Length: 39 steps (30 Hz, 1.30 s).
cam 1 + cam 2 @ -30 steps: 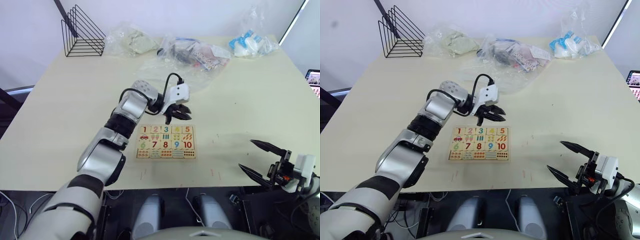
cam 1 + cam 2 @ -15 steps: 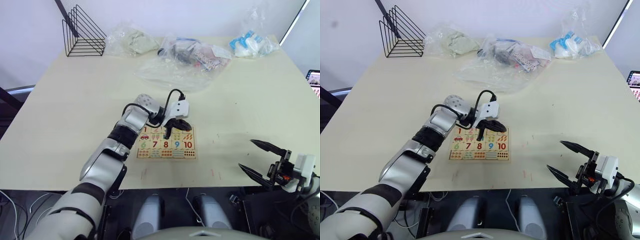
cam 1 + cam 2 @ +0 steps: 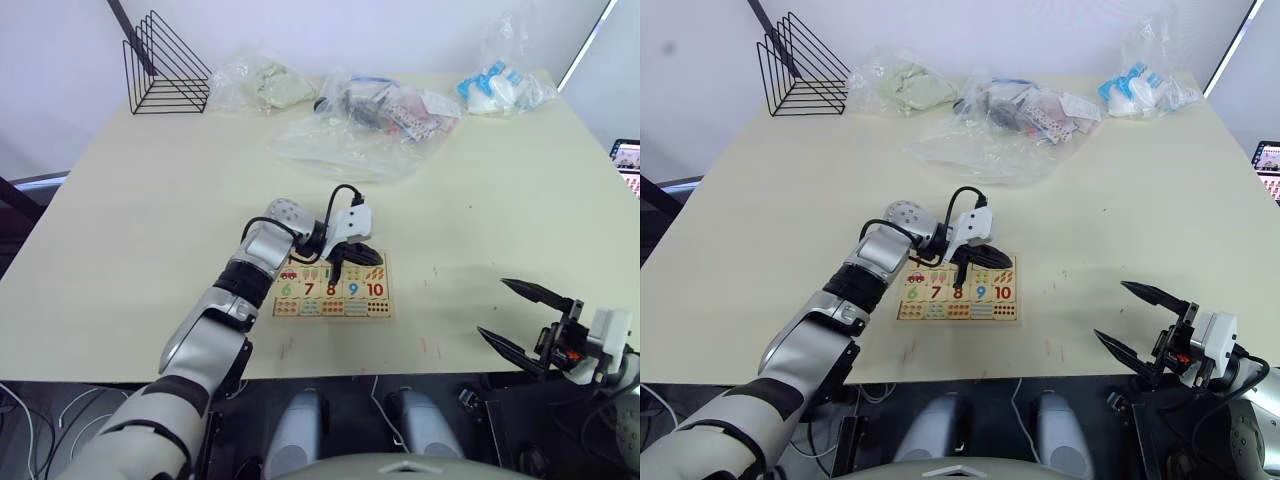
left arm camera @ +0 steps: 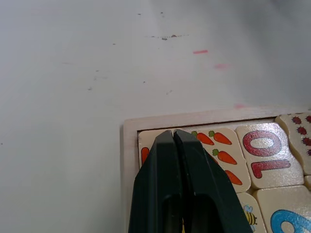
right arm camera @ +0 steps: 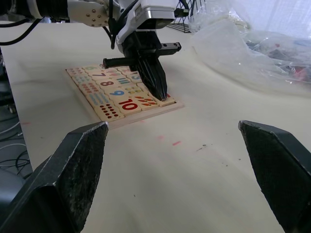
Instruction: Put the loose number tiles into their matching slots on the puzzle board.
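Left gripper [image 4: 173, 138], fingers pressed together and empty, has descended from above the puzzle board [image 3: 331, 284] onto its corner tile [image 4: 146, 148]; top row appears filled. Right gripper [image 3: 528, 322] hangs spread well beside it.

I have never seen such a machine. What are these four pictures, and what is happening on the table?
This is a humanoid robot with two arms. Two pictures come from its head, looking down on a pale table; the other two come from a camera on each wrist. The left gripper, its black fingers shut together and holding nothing, presses its tips down on the puzzle board near the 5 tile. The right gripper waits open over the table near its right front edge. At the far side lie clear plastic bags and a black wire rack.
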{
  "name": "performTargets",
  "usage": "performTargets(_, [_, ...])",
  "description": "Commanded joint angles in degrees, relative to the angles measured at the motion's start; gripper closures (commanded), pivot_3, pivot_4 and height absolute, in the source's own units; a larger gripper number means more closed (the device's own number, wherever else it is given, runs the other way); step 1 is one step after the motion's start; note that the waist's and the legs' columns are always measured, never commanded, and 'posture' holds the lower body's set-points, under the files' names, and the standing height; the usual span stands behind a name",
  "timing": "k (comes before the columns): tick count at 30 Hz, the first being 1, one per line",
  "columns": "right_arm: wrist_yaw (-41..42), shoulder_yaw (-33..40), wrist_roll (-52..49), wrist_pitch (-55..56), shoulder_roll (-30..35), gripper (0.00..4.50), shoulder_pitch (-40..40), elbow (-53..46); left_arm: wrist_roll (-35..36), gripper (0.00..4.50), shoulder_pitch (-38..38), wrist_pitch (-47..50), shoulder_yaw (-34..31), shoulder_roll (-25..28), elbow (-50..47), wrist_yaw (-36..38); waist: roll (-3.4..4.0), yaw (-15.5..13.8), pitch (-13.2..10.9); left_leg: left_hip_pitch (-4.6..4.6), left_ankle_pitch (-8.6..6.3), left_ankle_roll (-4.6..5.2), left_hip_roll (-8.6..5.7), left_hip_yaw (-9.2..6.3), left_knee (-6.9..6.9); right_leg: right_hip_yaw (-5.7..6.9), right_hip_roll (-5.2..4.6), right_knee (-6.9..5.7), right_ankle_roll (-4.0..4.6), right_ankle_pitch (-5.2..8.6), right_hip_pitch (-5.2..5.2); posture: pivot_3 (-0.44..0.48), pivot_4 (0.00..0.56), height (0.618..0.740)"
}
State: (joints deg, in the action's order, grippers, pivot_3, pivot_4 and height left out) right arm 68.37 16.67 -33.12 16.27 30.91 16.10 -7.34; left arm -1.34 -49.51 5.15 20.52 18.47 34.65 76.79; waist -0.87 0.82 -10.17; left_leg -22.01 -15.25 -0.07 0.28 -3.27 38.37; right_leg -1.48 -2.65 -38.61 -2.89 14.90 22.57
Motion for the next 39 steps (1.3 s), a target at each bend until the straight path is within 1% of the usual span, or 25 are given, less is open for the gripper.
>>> performTargets(1, [0.17, 0.87, -0.89, 0.45, 0.41, 0.0, -0.3, -0.42, 4.45, 4.45, 0.81, 3.44, -3.5, 0.3, -4.63, 0.42, 0.0, -0.03, 0.0, 0.0, 0.0, 0.0, 0.0, 0.0, 0.0, 0.0, 0.0, -0.01, 0.0, 0.0, 0.0, 0.0, 0.15, 0.74])
performTargets(4, [-0.11, 0.74, -1.26, -0.09, 0.2, 0.0, -0.79, -0.19, 9.18, 4.45, 3.06, 6.59, -8.23, 1.32, -9.68, -1.06, 0.0, -0.04, -0.01, -0.02, 0.0, 0.0, 0.0, -0.02, 0.01, 0.02, 0.0, -0.01, 0.0, 0.0, 0.01, 0.0, 0.15, 0.74])
performTargets(7, [-0.31, 0.72, -1.62, -0.67, 0.1, 0.0, -1.43, 0.31, 12.58, 4.45, 6.96, 7.5, -12.24, 2.35, -15.34, -3.57, 0.01, 0.09, 0.0, 0.02, 0.0, 0.0, 0.04, -0.03, -0.01, -0.03, -0.01, -0.01, 0.0, 0.0, 0.01, 0.0, 0.15, 0.74])
performTargets(14, [-1.85, 0.61, -0.83, -2.68, 0.27, 0.0, -4.19, 2.93, 18.95, 4.45, 14.48, 10.45, -21.9, 5.51, -24.94, -11.01, 0.02, -0.04, 0.0, 0.03, 0.0, 0.0, 0.03, -0.09, 0.0, -0.04, -0.02, -0.06, 0.01, 0.0, 0.01, 0.0, 0.15, 0.74])
performTargets(19, [-3.42, 0.54, -0.19, -4.52, 0.43, 0.0, -6.09, 5.67, 20.91, 4.45, 22.09, 11.7, -27.57, 9.39, -30.17, -16.46, 0.04, -0.03, 0.01, 0.09, 0.0, 0.0, 0.04, -0.16, -0.04, -0.11, -0.05, -0.07, 0.01, 0.0, 0.02, 0.0, 0.15, 0.74])
performTargets(20, [-3.31, 0.56, -0.22, -4.69, 0.55, 0.0, -6.09, 6.0, 21.33, 4.21, 23.54, 11.86, -28.36, 10.03, -31.14, -17.16, 0.04, -0.06, 0.0, 0.09, 0.0, 0.0, 0.04, -0.16, -0.04, -0.1, -0.05, -0.07, 0.01, 0.0, 0.02, 0.0, 0.15, 0.74])
performTargets(21, [-3.25, 0.69, -0.15, -4.79, 0.67, 0.0, -6.12, 6.41, 21.65, 3.88, 24.94, 12.09, -29.11, 10.61, -32.02, -17.99, 0.04, -0.06, 0.0, 0.08, 0.0, 0.0, 0.04, -0.15, -0.03, -0.09, -0.05, -0.07, 0.01, 0.0, 0.03, 0.0, 0.15, 0.74])
performTargets(24, [-3.54, 1.3, -0.21, -5.5, 0.97, 0.0, -6.18, 7.39, 23.25, 2.69, 29.78, 12.88, -32.35, 12.32, -34.93, -20.22, 0.04, -0.14, 0.0, 0.07, 0.0, 0.0, 0.04, -0.17, -0.03, -0.08, -0.07, -0.06, 0.01, -0.01, 0.02, 0.0, 0.15, 0.74])
performTargets(26, [-3.69, 1.57, -0.33, -5.9, 1.25, 0.0, -6.17, 7.79, 23.95, 1.66, 32.04, 13.58, -33.53, 13.17, -36.43, -21.49, 0.04, -0.12, 0.0, 0.09, 0.0, 0.0, 0.06, -0.18, -0.04, -0.1, -0.08, -0.07, 0.01, 0.0, 0.02, 0.0, 0.15, 0.74])
performTargets(27, [-3.65, 1.85, -0.54, -6.26, 1.45, 0.0, -6.05, 8.07, 24.12, 1.35, 33.79, 13.53, -34.45, 13.74, -37.19, -21.85, 0.04, -0.22, 0.0, 0.08, 0.0, 0.0, 0.06, -0.18, -0.04, -0.09, -0.08, -0.07, 0.01, 0.0, 0.02, 0.0, 0.15, 0.74])
performTargets(28, [-3.75, 2.26, -0.5, -6.42, 1.66, 0.0, -5.8, 8.43, 24.7, 0.81, 36.13, 13.62, -36.07, 14.33, -38.04, -22.32, 0.04, -0.17, 0.0, 0.07, 0.0, 0.0, 0.06, -0.17, -0.03, -0.06, -0.08, -0.07, 0.01, -0.01, 0.02, 0.0, 0.15, 0.74])
performTargets(30, [-3.95, 3.03, -0.67, -6.81, 1.93, 0.0, -5.49, 9.08, 25.8, 0.01, 39.62, 13.81, -38.15, 15.21, -39.59, -23.02, 0.05, -0.04, 0.01, 0.1, 0.0, 0.0, 0.07, -0.15, -0.05, -0.12, -0.1, -0.06, 0.01, 0.0, 0.02, 0.0, 0.15, 0.74])
performTargets(35, [-4.07, 4.59, -0.67, -7.42, 2.15, 0.0, -4.57, 9.7, 26.86, 0.01, 47.51, 13.79, -41.77, 16.56, -42.62, -25.06, 0.05, -0.06, 0.0, 0.11, 0.0, 0.0, 0.1, -0.15, -0.08, -0.12, -0.1, -0.03, 0.02, 0.0, 0.02, 0.0, 0.15, 0.74])
performTargets(39, [-4.62, 5.6, -0.28, -7.33, 2.27, 0.0, -3.75, 10.02, 26.01, 0.01, 54.09, 12.5, -43.77, 17.04, -43.13, -26.2, 0.06, -0.15, 0.01, 0.11, -0.01, 0.0, 0.12, -0.15, -0.08, -0.12, -0.12, -0.03, 0.02, 0.0, 0.01, 0.0, 0.15, 0.74])
